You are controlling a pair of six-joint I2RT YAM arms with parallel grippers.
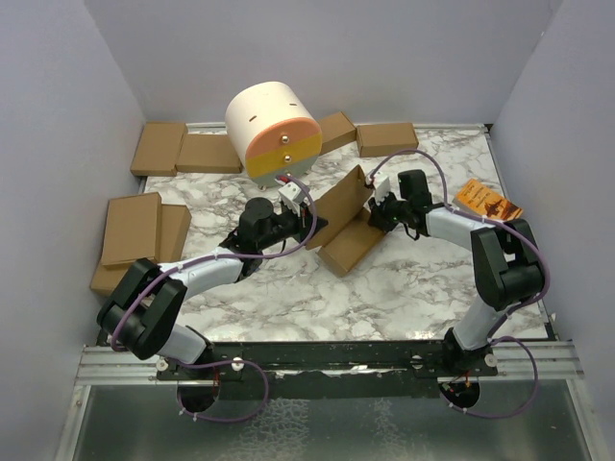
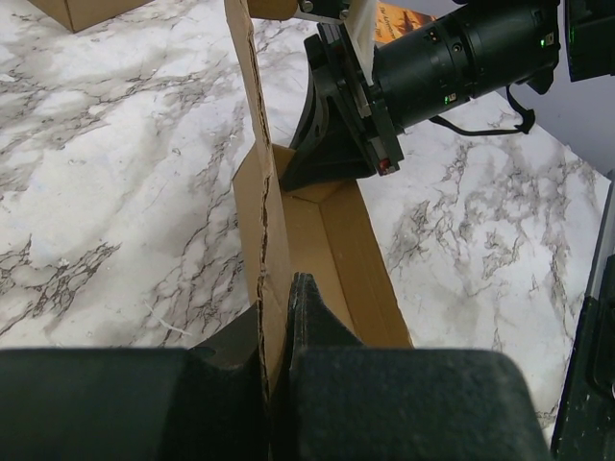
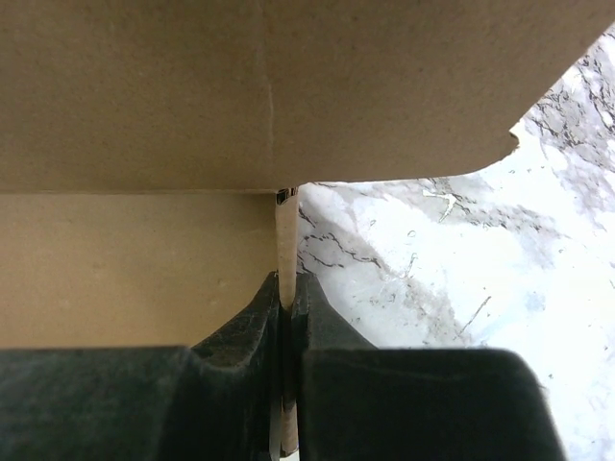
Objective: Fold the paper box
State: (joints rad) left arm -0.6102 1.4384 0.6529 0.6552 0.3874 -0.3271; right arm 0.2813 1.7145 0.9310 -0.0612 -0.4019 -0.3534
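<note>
The paper box (image 1: 348, 223) is a plain brown cardboard piece, partly folded, at the middle of the marble table, with one panel raised and a tray-like part on the table. My left gripper (image 1: 309, 223) is shut on its upright wall, seen edge-on in the left wrist view (image 2: 261, 221) between the black fingers (image 2: 307, 312). My right gripper (image 1: 377, 206) is shut on another thin wall of the box (image 3: 287, 240) from the right side. A wide flap (image 3: 288, 86) fills the top of the right wrist view. The right gripper also shows in the left wrist view (image 2: 332, 144).
Several ready-made brown boxes lie along the back edge (image 1: 183, 151) and at the left (image 1: 135, 230). A cream and orange cylinder device (image 1: 272, 130) stands behind the box. A small orange booklet (image 1: 487, 201) lies at the right. Grey walls enclose the table.
</note>
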